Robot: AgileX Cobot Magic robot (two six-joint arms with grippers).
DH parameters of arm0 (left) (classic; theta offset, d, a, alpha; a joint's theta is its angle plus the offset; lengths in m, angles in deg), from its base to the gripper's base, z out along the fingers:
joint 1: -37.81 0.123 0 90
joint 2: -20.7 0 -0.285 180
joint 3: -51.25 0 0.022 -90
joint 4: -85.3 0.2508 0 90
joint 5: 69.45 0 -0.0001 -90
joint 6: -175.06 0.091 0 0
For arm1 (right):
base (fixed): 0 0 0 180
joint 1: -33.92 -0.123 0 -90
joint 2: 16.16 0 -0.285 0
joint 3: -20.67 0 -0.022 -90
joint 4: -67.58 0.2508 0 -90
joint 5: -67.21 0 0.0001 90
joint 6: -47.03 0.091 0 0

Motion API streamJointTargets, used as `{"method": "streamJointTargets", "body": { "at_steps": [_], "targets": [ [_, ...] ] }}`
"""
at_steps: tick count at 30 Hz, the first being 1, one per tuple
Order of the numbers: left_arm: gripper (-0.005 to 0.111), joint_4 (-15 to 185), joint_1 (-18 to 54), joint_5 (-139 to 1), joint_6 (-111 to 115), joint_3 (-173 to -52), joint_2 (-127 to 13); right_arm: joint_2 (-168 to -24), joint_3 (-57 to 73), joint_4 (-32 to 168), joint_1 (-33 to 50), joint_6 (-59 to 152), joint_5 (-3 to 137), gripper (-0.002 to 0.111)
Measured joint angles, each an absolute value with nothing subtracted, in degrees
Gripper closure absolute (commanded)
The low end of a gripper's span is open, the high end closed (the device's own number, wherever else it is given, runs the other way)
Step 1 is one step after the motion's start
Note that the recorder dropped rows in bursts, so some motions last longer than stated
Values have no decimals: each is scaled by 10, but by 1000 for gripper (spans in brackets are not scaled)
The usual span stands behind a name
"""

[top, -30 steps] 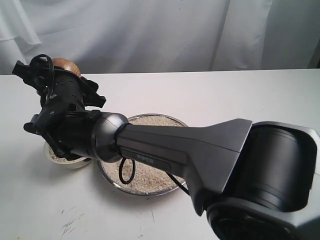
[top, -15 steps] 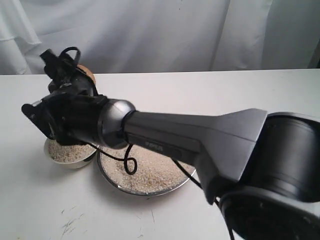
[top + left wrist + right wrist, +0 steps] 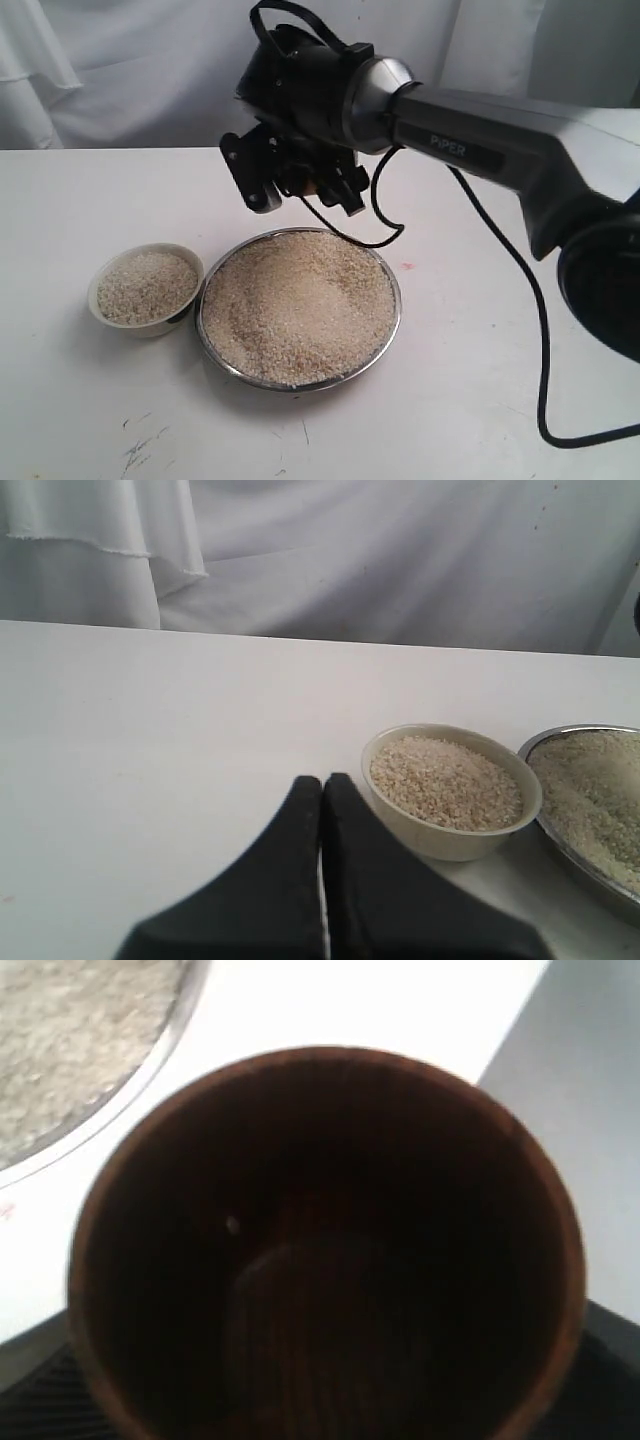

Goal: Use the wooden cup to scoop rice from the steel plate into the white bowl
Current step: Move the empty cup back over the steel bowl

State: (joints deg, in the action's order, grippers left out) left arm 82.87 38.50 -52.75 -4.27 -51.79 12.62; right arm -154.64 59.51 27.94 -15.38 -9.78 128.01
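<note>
Right gripper (image 3: pixel 300 185) clasping wooden cup (image 3: pixel 325 1240) by outer wall, cup looking light, rigid, glossy (likely slippery). Left gripper (image 3: pixel 322 815) idling, fingers pressed together, empty.

The exterior view lets us look down from higher up over the white bowl (image 3: pixel 140 327) and steel plate (image 3: pixel 290 384) toward the curtain (image 3: pixel 120 70). From the left wrist view we sit low by the table (image 3: pixel 150 730) and see the same bowl, plate edge and curtain. The right wrist view puts us very close — looking straight into the wooden cup (image 3: pixel 330 1260), a bit of plate rim beside.
</note>
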Motion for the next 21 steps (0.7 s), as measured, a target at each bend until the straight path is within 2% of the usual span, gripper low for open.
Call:
{"method": "streamJointTargets", "body": {
  "at_steps": [4, 9, 21],
  "targets": [
    [107, 829, 385, -527, -43, -518, 126, -1546, 589, 317, -147, -186, 1294, 108],
    [107, 829, 385, -527, -43, -518, 126, -1546, 519, 291, -148, -204, 1217, 108],
    [107, 829, 385, -527, -43, -518, 126, -1551, 412, 5, -170, 46, 1071, 108]
  ]
}}
